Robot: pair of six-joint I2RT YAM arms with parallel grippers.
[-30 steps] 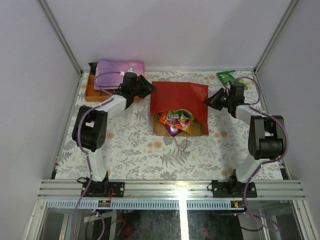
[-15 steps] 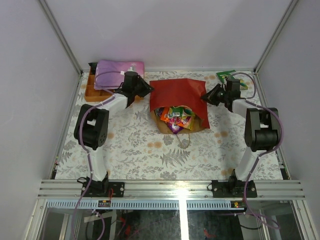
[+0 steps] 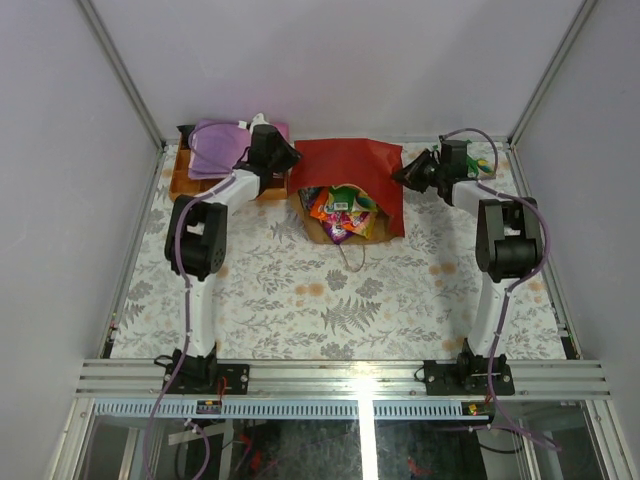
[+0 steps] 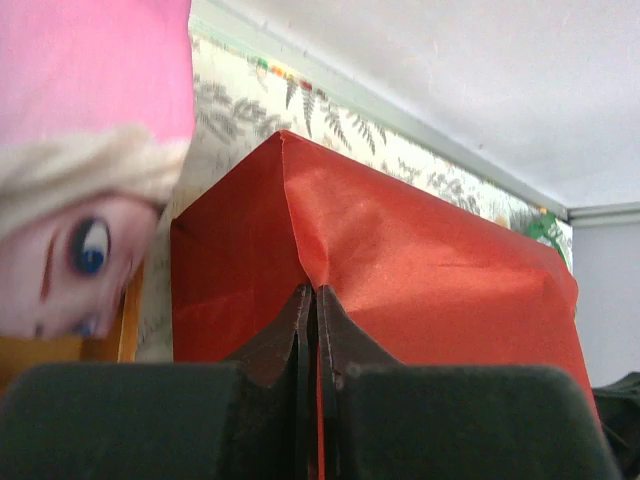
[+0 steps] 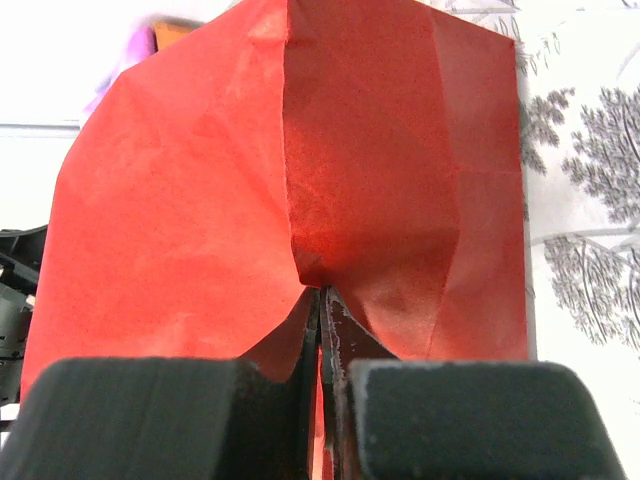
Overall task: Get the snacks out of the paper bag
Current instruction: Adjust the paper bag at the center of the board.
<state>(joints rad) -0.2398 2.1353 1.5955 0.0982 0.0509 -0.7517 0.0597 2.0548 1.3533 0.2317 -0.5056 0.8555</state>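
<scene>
Both arms have reached farther toward the back wall over the last second. The tall red paper bag with a brown kraft inside [image 3: 345, 165] has gone with them, and its closed end is now raised near the table's far edge. A white and grey leaf-patterned table covering [image 3: 300, 290] lies under everything.

The bag's open mouth faces the arms' bases. The left gripper [image 3: 285, 163] is clenched on the bag's far left corner. The right gripper [image 3: 408, 175] is clenched on its far right corner. Each wrist view shows dark fingers pinched tight on a fold of red paper.

Left of the bag sits a shallow orange-brown wooden box [image 3: 182, 183] holding a folded pink-purple cloth [image 3: 215, 145].

Glossy snack packets in orange, green and magenta [image 3: 337, 210] crowd the bag's mouth, still inside it. A thin loop handle [image 3: 352, 258] trails from the mouth onto the table.
</scene>
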